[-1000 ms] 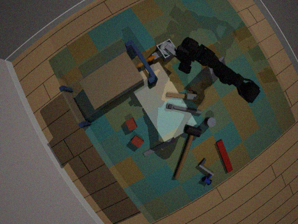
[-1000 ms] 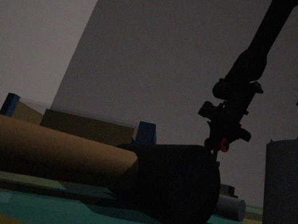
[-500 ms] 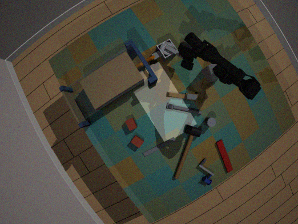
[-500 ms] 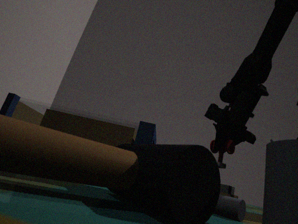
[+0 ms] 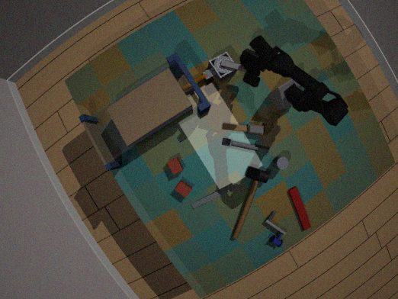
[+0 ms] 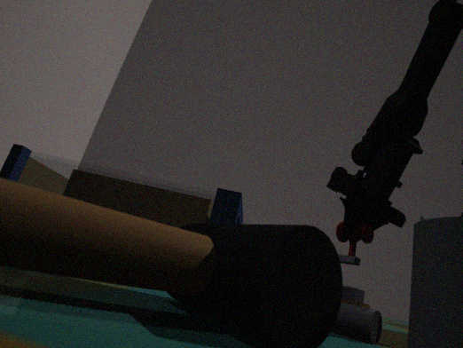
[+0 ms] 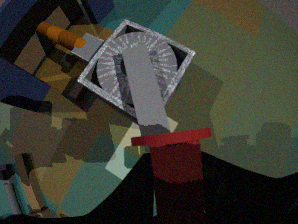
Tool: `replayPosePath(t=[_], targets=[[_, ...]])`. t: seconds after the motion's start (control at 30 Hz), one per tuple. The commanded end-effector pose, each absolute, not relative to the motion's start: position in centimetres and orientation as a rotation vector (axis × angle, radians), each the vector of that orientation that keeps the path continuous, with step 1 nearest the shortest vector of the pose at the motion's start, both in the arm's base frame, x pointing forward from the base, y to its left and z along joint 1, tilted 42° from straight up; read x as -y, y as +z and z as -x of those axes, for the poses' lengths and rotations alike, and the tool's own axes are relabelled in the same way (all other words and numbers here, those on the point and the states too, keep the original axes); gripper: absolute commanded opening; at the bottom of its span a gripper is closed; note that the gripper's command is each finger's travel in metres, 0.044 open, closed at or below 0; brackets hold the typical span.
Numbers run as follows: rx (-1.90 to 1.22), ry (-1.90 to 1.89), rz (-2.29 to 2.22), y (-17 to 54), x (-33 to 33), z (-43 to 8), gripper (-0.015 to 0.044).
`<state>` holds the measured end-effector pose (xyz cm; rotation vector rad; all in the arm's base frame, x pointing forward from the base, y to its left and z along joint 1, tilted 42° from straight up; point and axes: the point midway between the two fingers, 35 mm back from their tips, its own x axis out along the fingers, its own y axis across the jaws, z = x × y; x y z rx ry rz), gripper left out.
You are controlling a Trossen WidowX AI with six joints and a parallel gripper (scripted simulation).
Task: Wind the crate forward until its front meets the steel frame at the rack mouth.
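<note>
My gripper (image 5: 244, 67) (image 6: 354, 235) (image 7: 168, 156) is shut on the red grip of the winch handle (image 5: 230, 65) (image 6: 352, 248) (image 7: 145, 90). The handle's flat grey arm reaches over the middle of the square winch (image 5: 218, 64) (image 7: 170, 65). Its key end is hidden, so how deep it sits cannot be told. An orange strap (image 5: 194, 81) (image 7: 65, 36) runs from the winch under the blue frame (image 5: 190, 80) (image 6: 228, 206) (image 7: 22, 82). The brown crate (image 5: 150, 107) (image 6: 137, 195) looks flat, its front close behind that frame; contact is unclear.
A small hammer (image 5: 256, 129), a grey tool (image 5: 244, 145), a black mallet (image 5: 257, 174) (image 6: 266, 275), a grey cylinder (image 5: 282, 162) (image 6: 436, 284), a red bar (image 5: 299, 207) and two red blocks (image 5: 175, 166) (image 5: 183, 188) lie on the bench, away from the winch.
</note>
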<state>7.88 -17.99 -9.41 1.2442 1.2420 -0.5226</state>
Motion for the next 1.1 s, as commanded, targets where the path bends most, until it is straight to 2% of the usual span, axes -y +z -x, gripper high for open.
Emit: replayPosePath(t=[0.0, 1.07], targets=[[-1.264, -0.545, -1.219, -10.3, 18.8, -6.9, 0.0000], [-1.264, -0.549, -1.215, -13.4, 22.3, -4.6, 0.0000]])
